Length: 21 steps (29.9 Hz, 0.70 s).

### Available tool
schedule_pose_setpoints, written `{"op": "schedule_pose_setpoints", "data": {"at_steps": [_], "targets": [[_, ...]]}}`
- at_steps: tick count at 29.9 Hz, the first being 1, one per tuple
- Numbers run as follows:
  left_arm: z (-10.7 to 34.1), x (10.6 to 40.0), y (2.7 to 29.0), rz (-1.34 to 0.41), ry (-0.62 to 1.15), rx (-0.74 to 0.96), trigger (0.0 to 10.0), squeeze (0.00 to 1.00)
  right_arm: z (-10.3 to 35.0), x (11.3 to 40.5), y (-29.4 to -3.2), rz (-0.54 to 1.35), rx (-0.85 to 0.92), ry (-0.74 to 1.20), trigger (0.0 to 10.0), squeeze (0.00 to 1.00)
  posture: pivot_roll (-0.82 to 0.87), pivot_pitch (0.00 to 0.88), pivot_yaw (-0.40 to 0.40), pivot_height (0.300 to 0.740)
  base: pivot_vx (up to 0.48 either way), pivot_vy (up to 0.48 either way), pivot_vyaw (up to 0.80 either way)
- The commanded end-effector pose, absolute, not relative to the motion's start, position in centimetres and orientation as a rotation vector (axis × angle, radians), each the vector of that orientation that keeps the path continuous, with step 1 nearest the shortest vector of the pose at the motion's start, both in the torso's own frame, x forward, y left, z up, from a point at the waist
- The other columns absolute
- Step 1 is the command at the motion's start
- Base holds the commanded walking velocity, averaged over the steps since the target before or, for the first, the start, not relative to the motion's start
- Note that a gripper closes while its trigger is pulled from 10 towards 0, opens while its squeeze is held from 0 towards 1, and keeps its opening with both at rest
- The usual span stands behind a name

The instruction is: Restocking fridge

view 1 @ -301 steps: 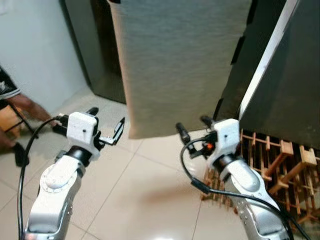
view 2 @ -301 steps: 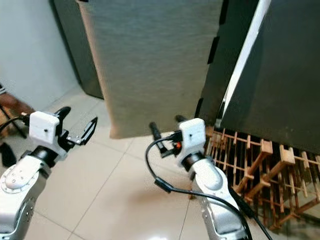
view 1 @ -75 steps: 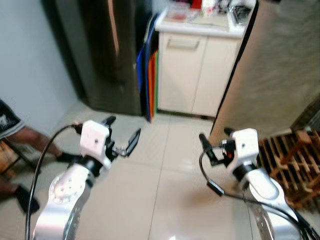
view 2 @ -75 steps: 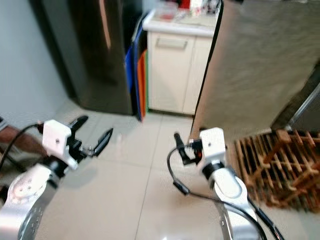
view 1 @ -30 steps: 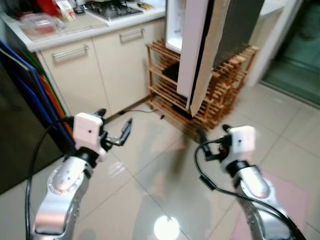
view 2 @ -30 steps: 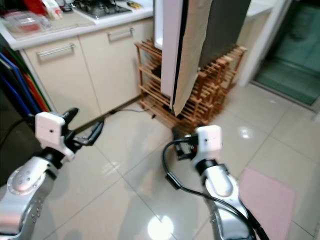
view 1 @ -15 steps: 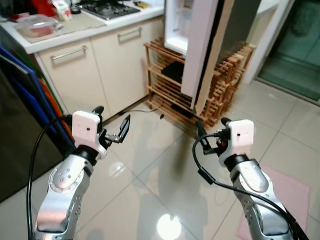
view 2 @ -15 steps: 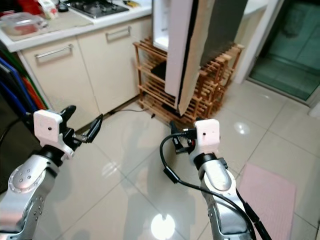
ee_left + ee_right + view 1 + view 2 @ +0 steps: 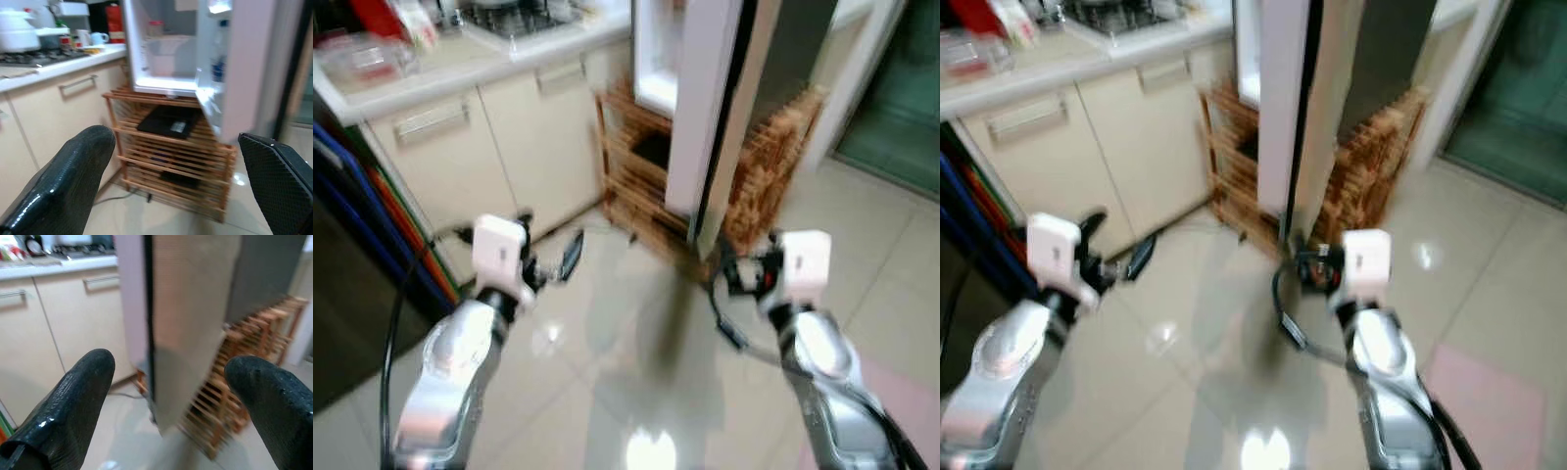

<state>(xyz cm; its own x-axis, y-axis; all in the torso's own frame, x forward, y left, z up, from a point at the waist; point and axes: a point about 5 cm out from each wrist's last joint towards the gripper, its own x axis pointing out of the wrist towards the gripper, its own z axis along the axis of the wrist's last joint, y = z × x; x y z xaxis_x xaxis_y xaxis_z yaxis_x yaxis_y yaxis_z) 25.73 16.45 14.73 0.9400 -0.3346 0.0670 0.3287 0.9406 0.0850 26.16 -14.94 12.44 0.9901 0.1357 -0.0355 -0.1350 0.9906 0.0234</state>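
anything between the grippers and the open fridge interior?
Partly. The white open fridge door stands edge-on ahead of the right gripper. The left gripper, empty and open, has bare tiled floor ahead, and its wrist view sees into the fridge compartment.

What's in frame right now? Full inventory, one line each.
Fridge: one, white inside, door open, standing on the rack.
Fridge door: one, white edge, swung towards the robot.
Wooden rack: one, light wood, under the fridge.
Black flat items: two, on the rack's lower shelves.
Cabinets: cream, with bar handles, left of the rack.
Hob: one, on the counter.
Red canister: one, on the counter.
Floor tiles: glossy beige.
Left gripper: open, empty.
Right gripper: open, empty.
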Motion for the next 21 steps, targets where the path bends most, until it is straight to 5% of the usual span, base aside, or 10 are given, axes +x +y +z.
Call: {"op": "schedule_pose_setpoints", "data": {"at_steps": [1, 5, 13, 21], "targets": [[15.0, 25.7, 17.0, -0.323, -0.085, 0.093, 10.0, 0.00, 12.8, 26.2, -14.2, 0.158, 0.039, 0.023, 10.0, 0.00, 0.05, 0.000, 0.038, 0.740, 0.416, 0.000, -0.64], [14.8, 25.7, 16.9, -0.329, -0.081, 0.093, 10.0, 0.00, 12.7, 26.3, -14.4, 0.146, 0.032, 0.029, 10.0, 0.00, 0.05, 0.000, 0.041, 0.740, 0.412, 0.000, -0.80], [14.6, 25.4, 16.8, -0.334, -0.072, 0.088, 10.0, 0.00, 13.0, 25.8, -14.7, 0.133, 0.051, -0.004, 10.0, 0.00, 0.05, 0.000, 0.040, 0.740, 0.384, 0.000, 0.00], [14.4, 25.1, 17.0, -0.333, -0.073, 0.097, 10.0, 0.00, 13.5, 25.3, -15.8, 0.084, 0.083, -0.053, 10.0, 0.00, 0.05, 0.000, 0.043, 0.740, 0.000, 0.000, 0.00]]}}
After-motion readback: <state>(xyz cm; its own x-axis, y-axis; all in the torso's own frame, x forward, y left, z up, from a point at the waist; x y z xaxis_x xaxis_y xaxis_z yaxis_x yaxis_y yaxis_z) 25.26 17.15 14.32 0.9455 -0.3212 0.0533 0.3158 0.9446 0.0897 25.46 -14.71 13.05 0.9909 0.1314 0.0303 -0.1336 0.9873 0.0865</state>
